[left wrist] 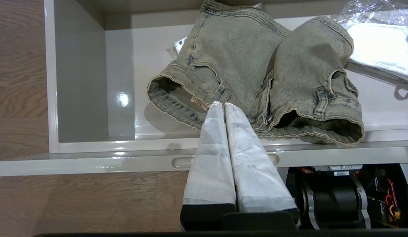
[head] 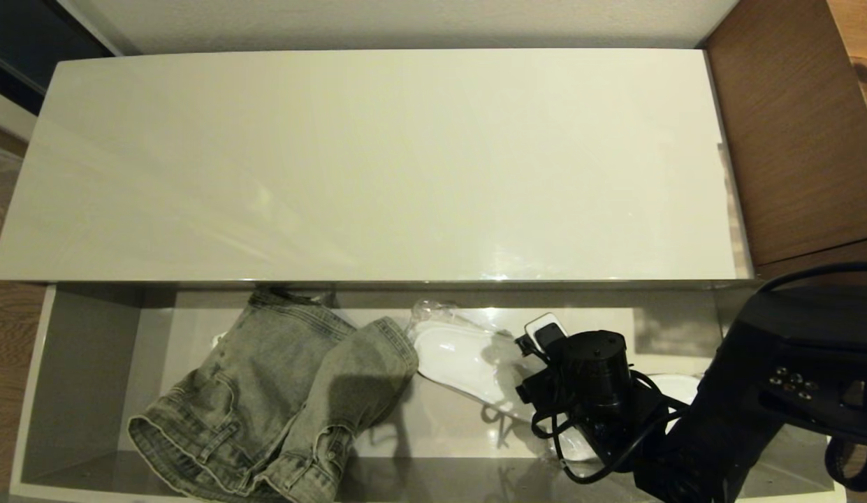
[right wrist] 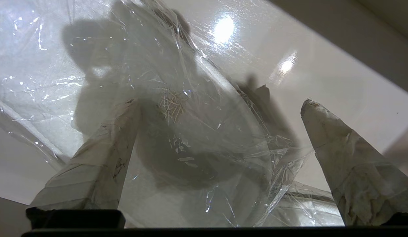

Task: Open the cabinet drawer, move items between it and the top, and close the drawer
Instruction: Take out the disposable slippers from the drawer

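The cabinet drawer (head: 84, 363) stands pulled open below the glossy bare top (head: 377, 161). Inside it, a faded grey-green denim garment (head: 286, 391) lies crumpled at the left. A white slipper in clear plastic (head: 461, 363) lies in the middle, and another (head: 674, 388) shows at the right. My right arm (head: 594, 391) reaches down into the drawer over the middle slipper. In the right wrist view my right gripper (right wrist: 220, 105) is open, its taped fingers (right wrist: 348, 164) straddling the crinkled plastic wrap (right wrist: 177, 148) close above the drawer floor. My left gripper (left wrist: 220, 104) hangs shut and empty over the drawer's front rim (left wrist: 92, 158), near the denim garment (left wrist: 256, 65).
A brown wooden desk (head: 789, 140) stands against the cabinet's right end. Wood floor (head: 7, 314) lies left of the drawer. The left part of the drawer floor (left wrist: 121, 82) is bare. My own base (left wrist: 338, 197) sits under the drawer front. A small plastic packet (left wrist: 177, 46) peeks from under the denim.
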Controlling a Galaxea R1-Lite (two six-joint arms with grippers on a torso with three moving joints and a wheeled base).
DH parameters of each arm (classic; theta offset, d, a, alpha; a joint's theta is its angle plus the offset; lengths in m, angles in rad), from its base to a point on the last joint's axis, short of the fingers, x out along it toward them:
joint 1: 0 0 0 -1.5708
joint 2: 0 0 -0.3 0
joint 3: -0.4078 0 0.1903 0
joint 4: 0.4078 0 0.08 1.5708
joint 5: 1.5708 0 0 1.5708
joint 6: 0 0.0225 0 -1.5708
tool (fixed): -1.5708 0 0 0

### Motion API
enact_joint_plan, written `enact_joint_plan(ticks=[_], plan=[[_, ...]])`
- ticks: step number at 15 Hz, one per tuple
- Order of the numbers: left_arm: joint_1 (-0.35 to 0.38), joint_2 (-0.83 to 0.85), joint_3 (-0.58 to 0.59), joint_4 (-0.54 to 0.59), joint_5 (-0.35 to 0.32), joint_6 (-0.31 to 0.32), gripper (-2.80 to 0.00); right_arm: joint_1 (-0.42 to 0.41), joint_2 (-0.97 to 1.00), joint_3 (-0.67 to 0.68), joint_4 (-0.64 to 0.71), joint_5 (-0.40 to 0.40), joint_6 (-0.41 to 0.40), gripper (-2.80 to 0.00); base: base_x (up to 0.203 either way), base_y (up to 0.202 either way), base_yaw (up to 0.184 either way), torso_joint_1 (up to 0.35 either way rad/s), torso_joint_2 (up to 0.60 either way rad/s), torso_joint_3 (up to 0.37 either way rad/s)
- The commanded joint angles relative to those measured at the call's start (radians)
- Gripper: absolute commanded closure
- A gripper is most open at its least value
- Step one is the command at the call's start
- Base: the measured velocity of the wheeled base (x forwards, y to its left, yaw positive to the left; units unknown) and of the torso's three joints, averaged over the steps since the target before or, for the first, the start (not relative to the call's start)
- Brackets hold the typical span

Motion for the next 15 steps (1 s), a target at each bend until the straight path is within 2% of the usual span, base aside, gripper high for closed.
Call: enact_joint_plan(ticks=[1, 7, 15], plan=[[0.002, 0.001, 0.0, 0.0, 0.0, 0.0, 0.0, -0.01, -0.056, 0.004, -0.002, -0.006, 0.001, -2.8, 0.0, 0.0, 0.0, 0.0, 0.0, 0.0], [0.0, 0.001, 0.0, 0.0, -0.001, 0.0, 0.0, -0.013, -0.149, 0.008, 0.022, -0.047, -0.004, -2.8, 0.0, 0.0, 0.0, 0.0, 0.0, 0.0], [0.002, 0.001, 0.0, 0.0, 0.0, 0.0, 0.0, -0.002, -0.183, 0.0, 0.009, -0.045, -0.006, -2.8, 0.0, 0.0, 0.0, 0.0, 0.0, 0.0]])
